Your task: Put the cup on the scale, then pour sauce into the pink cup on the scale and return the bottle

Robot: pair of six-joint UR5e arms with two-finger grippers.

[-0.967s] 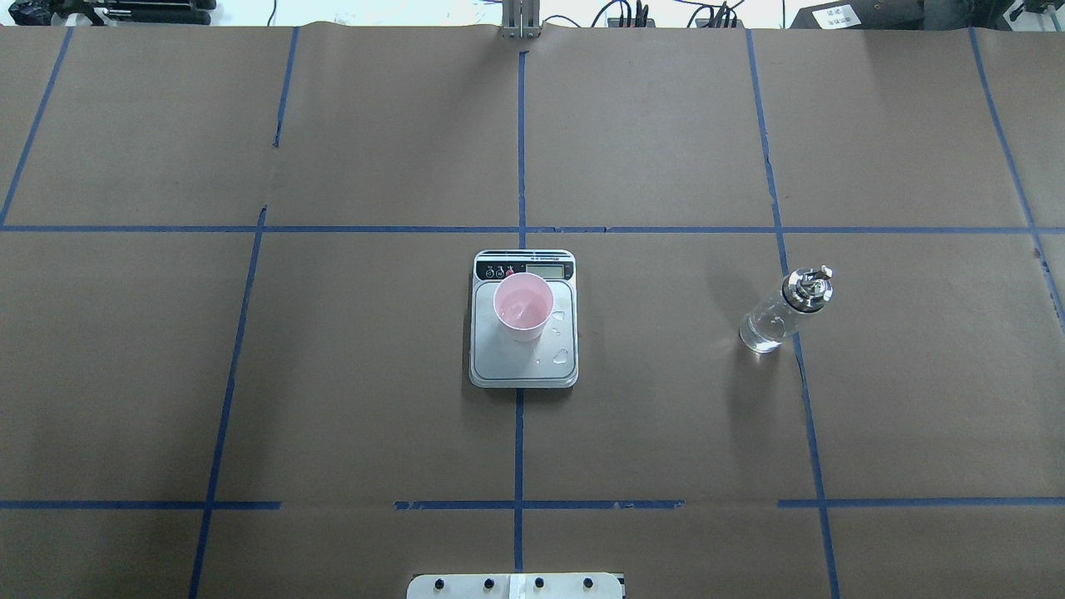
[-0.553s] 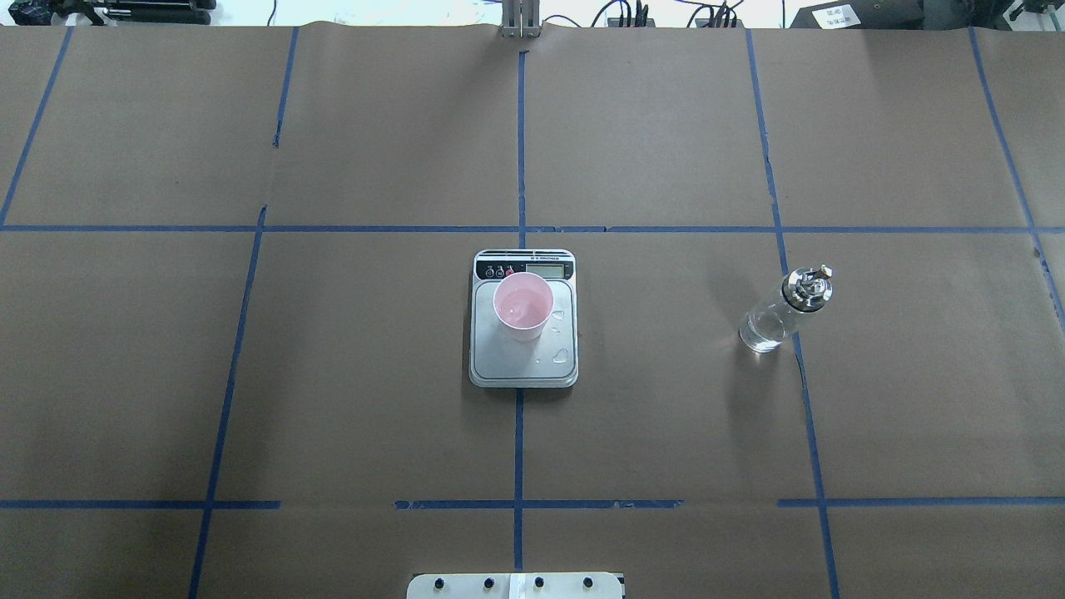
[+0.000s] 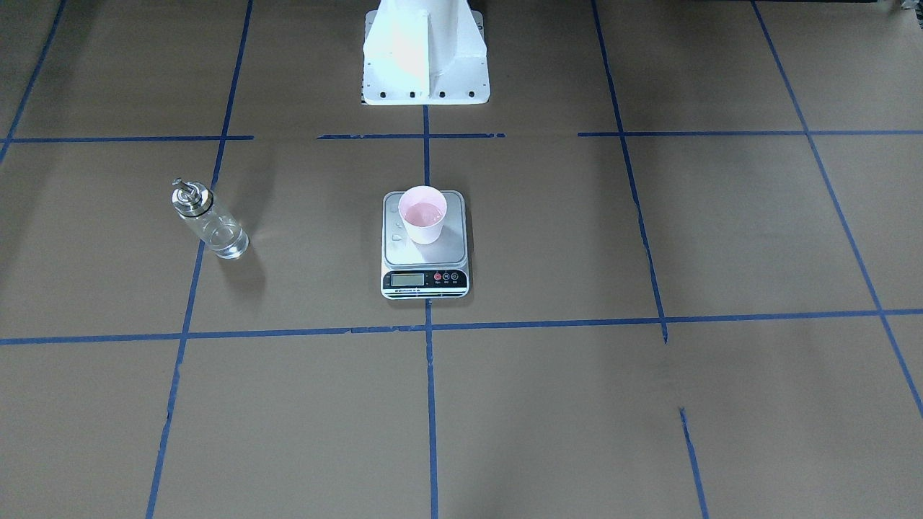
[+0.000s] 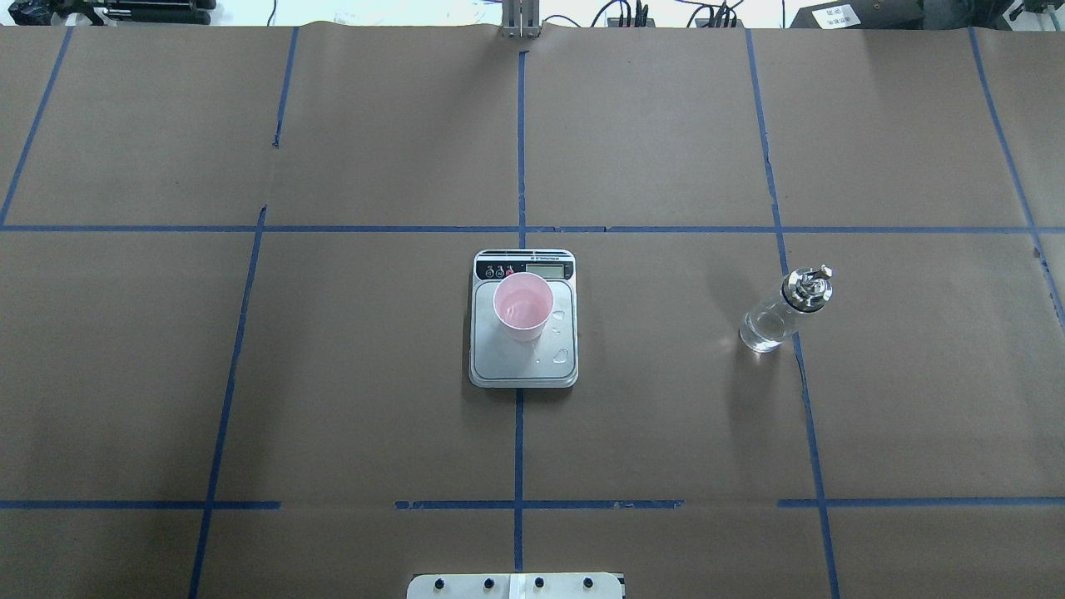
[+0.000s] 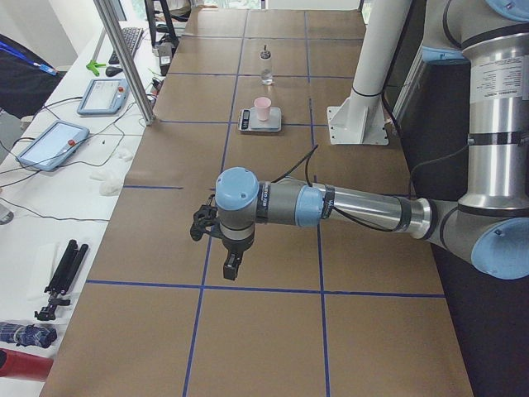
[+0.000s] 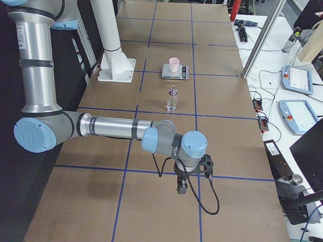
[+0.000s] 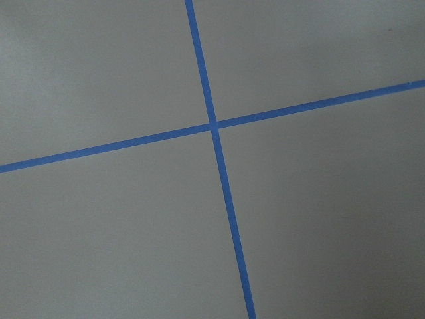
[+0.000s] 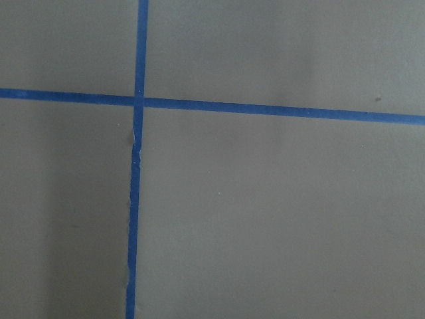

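Cup: the cup (image 4: 522,306) stands upright on the scale's steel platform, toward the display end and inside the platform's edges. A shallow layer of clear liquid lies in its bottom.
Scale: the scale (image 4: 522,366) lies flat at mid-bench on the centre tape line (image 4: 518,441), with the display strip on the side away from the robot. Several droplets (image 4: 562,356) sit on the platform on the cup's right.
Bottle: the bottle (image 4: 774,320) stands upright on the bench (image 4: 333,374), on the robot's right and well apart from the scale. Its base is just beside a blue tape line, the spout is on top, and nothing grips it.
Sauce: the sauce (image 4: 761,333) is clear liquid in the bottle's lower part; its level is hard to read.
Left fingers: the left fingers (image 5: 232,266) point down over bare bench at the robot's left end, far from the scale. Nothing is visible in them; they stand fully open.
Right fingers: the right fingers (image 6: 182,187) point down over bare bench at the robot's right end, well short of the bottle. Nothing is visible in them; they stand fully open.
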